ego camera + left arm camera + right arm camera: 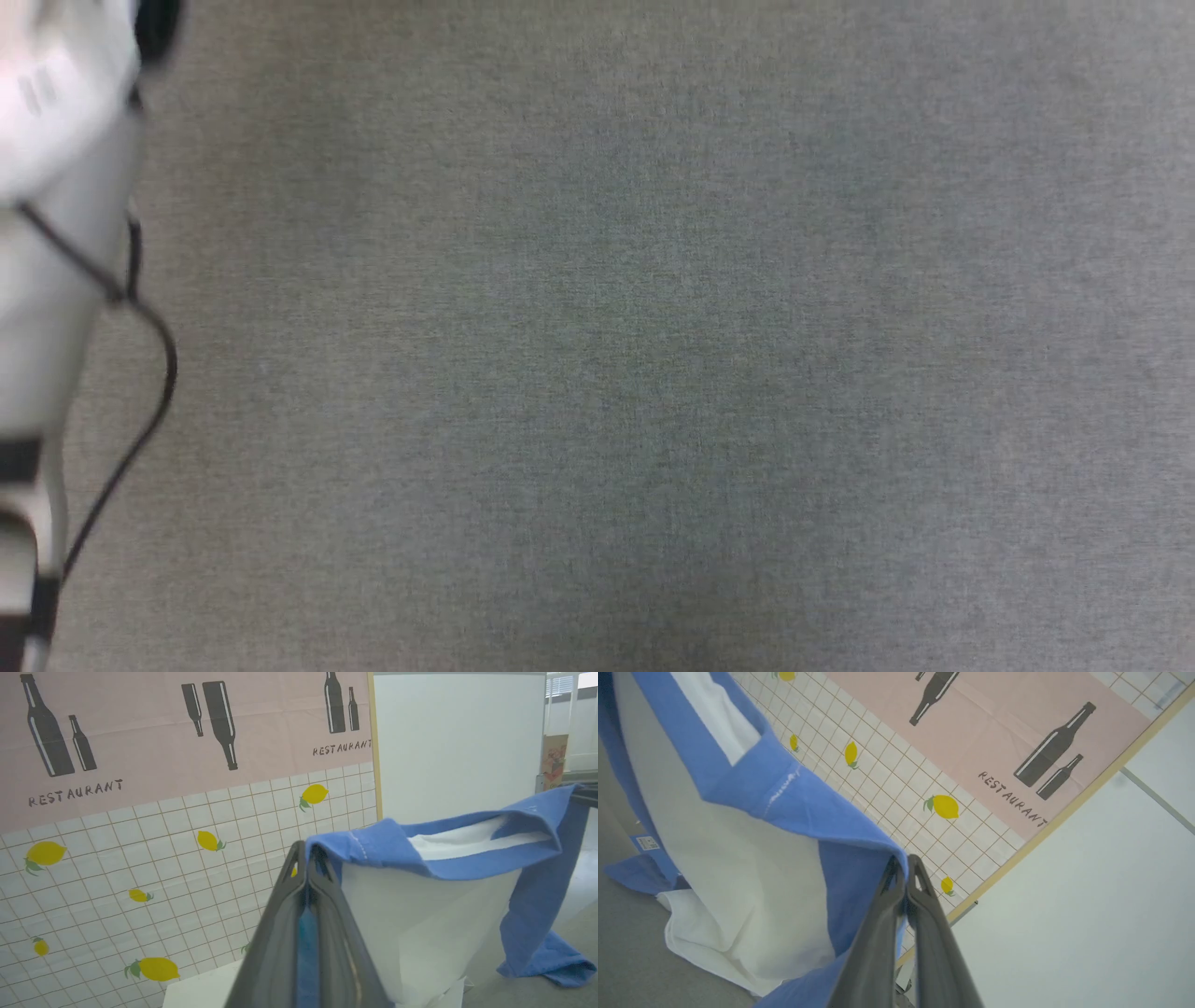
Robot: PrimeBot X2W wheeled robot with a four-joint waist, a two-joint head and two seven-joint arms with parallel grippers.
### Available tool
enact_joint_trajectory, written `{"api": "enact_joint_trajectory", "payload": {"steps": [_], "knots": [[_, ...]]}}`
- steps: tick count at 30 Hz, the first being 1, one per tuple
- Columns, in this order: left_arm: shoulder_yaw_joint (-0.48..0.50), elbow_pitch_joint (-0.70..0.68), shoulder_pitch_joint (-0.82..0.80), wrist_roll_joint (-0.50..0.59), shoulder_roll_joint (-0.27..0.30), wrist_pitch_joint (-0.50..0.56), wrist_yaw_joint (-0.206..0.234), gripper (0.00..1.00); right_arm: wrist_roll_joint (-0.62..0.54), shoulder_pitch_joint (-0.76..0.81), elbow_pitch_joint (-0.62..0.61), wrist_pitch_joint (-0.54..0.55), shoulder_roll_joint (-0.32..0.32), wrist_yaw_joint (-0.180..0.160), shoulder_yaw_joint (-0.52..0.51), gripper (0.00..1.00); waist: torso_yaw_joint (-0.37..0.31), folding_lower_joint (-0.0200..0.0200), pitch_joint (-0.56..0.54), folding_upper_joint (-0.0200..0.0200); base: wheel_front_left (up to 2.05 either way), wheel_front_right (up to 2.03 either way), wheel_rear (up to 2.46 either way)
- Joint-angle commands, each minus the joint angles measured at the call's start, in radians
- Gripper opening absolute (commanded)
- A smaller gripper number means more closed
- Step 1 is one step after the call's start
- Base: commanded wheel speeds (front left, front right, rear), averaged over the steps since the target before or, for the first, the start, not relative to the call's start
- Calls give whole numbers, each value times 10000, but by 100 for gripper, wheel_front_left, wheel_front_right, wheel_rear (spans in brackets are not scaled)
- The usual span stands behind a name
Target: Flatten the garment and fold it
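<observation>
The garment (420,905), a white T-shirt with royal-blue shoulders and sleeves, hangs in the air between both arms. In the left wrist view my left gripper (307,858) is shut on a blue edge of it, and the cloth stretches off to the right, where a blue sleeve trails down onto the grey surface. In the right wrist view my right gripper (903,868) is shut on another blue edge of the garment (738,868), whose white body droops to the lower left and touches the grey surface. A pale forearm (47,280) with a black cable shows at the head view's left edge.
The grey fabric surface (653,373) spreads below the head camera. A wall covering (140,812) with bottles, lemons and a tile grid stands behind the garment, next to a white panel (458,742).
</observation>
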Motion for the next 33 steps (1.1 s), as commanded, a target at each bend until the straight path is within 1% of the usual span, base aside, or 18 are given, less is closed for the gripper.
{"api": "enact_joint_trajectory", "payload": {"steps": [1,3,5,7,9,11,13,15,19,22,25,28,33], "knots": [[-60,-559,654,-65,207,129,139,0,401,584,-633,180,-366,-23,36,0,68,-1,-311,0,0,0,0],[-197,-1553,1587,-114,512,426,357,0,951,1469,-1830,582,-873,-23,-43,0,60,-1,-513,0,0,0,0],[-309,-2675,2610,-172,860,771,694,0,1461,2537,-3125,1138,-1375,-23,-250,0,39,-1,-707,0,0,0,0],[-384,-3652,3492,-197,1158,1062,1079,0,1911,3526,-4158,1688,-1668,-23,-570,0,14,-1,-871,0,0,0,0],[-440,-4438,4283,-244,1442,1334,1428,0,2247,4459,-5057,2175,-1831,-23,-1008,0,-15,-1,-1024,0,0,0,0],[-495,-5044,4944,-340,1653,1552,1684,0,2493,5293,-5758,2606,-1894,-23,-1418,0,-28,-1,-1144,0,0,0,0],[-562,-5691,5688,-417,1897,1751,1986,0,2694,6332,-6505,3057,-1860,-23,-1933,0,-47,-1,-1327,0,0,0,0],[-592,-6196,6312,-557,2017,1856,2254,0,2836,7225,-7078,3377,-1741,-23,-2337,0,-57,-1,-1505,0,0,0,0],[-843,-6846,7428,-730,2305,2111,2567,0,3039,8952,-8025,3994,-1390,-23,-2910,0,-32,-1,-1894,0,0,0,0],[-1086,-7030,8058,-915,2435,2302,2624,0,3196,10092,-8607,4448,-1118,-23,-3181,0,-4,-1,-2155,0,0,0,0],[-1443,-7055,8601,-1120,2506,2554,2556,0,3365,11077,-9032,4942,-914,-23,-3348,0,22,-1,-2449,0,0,0,0],[-1773,-6918,8966,-1258,2503,2720,2440,0,3527,11844,-9246,5423,-851,-23,-3356,0,43,-1,-2685,0,0,0,0],[-2360,-6533,9575,-1505,2438,2951,2196,0,4045,13073,-9347,6348,-964,-23,-3209,0,65,-1,-3076,0,0,0,0]]}}
